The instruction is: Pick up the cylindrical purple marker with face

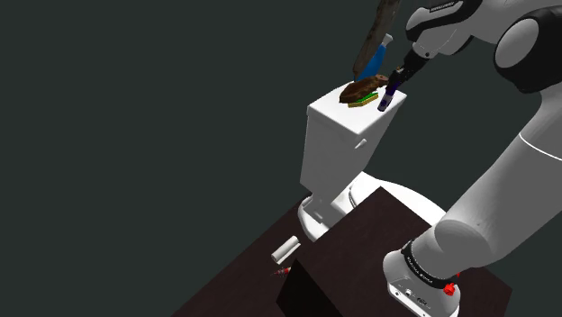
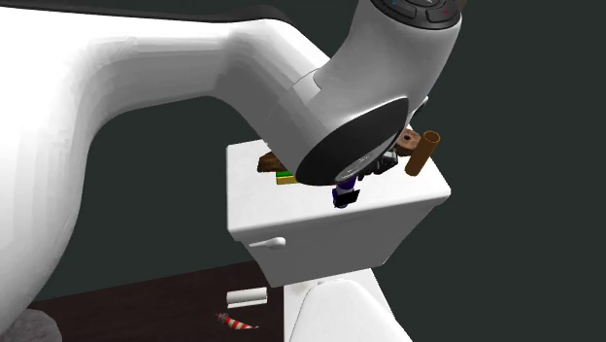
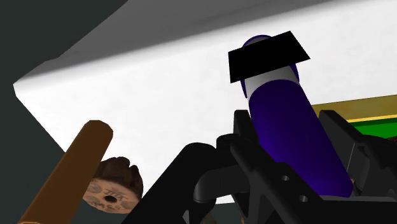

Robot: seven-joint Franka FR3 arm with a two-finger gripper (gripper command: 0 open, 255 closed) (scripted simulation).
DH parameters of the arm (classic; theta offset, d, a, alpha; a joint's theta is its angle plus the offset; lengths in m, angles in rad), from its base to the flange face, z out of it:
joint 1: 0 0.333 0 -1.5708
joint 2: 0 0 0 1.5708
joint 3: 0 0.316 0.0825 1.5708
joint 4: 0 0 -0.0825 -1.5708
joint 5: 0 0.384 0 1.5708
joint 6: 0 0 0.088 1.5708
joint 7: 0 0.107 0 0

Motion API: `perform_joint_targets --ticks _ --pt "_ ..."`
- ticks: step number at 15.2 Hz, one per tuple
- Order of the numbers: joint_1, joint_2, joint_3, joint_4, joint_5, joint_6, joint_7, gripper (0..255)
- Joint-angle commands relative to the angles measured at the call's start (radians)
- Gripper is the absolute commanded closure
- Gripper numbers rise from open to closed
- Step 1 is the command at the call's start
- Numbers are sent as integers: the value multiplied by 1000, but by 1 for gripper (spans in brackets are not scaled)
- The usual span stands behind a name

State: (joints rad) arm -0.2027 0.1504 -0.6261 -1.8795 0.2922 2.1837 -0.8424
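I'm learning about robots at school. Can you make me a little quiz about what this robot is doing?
1. True or false: the gripper is shut on the purple marker.
2. Pick one: the marker is over a white A) toilet tank, B) bed, C) fridge.
3. One word: what colour is the stick close to the gripper?

Key: 1 true. 2 A. 3 brown.
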Motion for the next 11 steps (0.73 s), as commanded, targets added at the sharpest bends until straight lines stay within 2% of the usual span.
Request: perform_joint_targets --ticks 1,4,11 --pt "0 1 0 -1 0 0 0 255" --pt "1 0 0 -1 -1 0 2 255" --pt "4 -26 -6 65 -32 -84 32 255"
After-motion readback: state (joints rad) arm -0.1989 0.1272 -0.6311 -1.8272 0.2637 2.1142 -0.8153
